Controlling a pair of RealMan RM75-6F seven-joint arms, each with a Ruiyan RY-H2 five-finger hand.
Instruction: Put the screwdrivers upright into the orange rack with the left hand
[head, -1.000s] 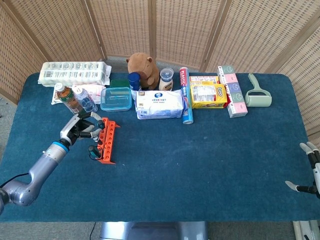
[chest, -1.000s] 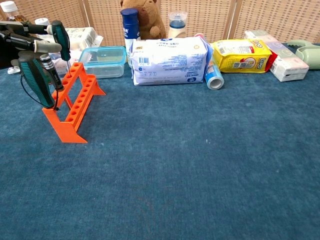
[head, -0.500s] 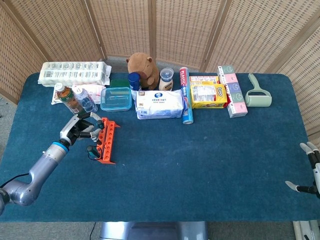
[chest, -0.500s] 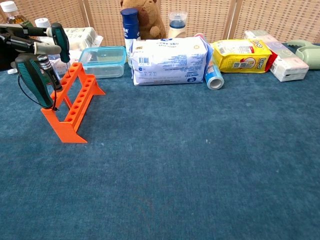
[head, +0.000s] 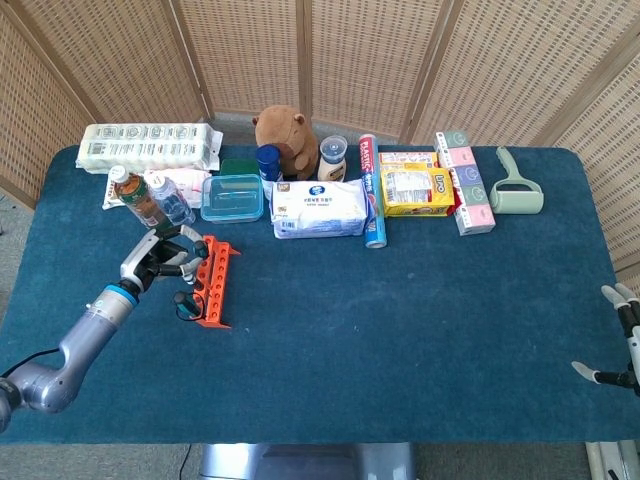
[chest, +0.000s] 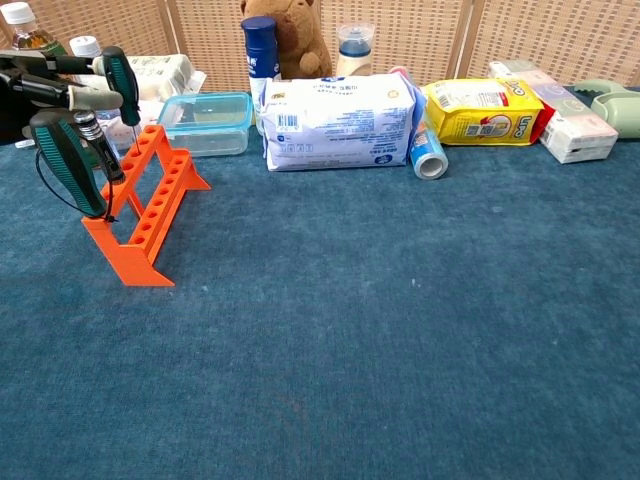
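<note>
Now the orange rack (chest: 148, 200) stands at the left of the frame, with one screwdriver (chest: 65, 163) upright at its near end. The left hand (head: 160, 258) pinches a second screwdriver (chest: 121, 83) over the far end. Much bare blue table (chest: 400, 340) lies to the right and below. The right hand (head: 618, 340), fingers spread and holding nothing, is at the lower right edge.

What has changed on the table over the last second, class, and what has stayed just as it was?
Very little. In the chest view the front screwdriver at the near end of the orange rack has shifted slightly to the left. The left hand still holds the rear screwdriver over the rack's far end. The right hand stays open at the table's edge, and the rack and goods have not moved.
</note>
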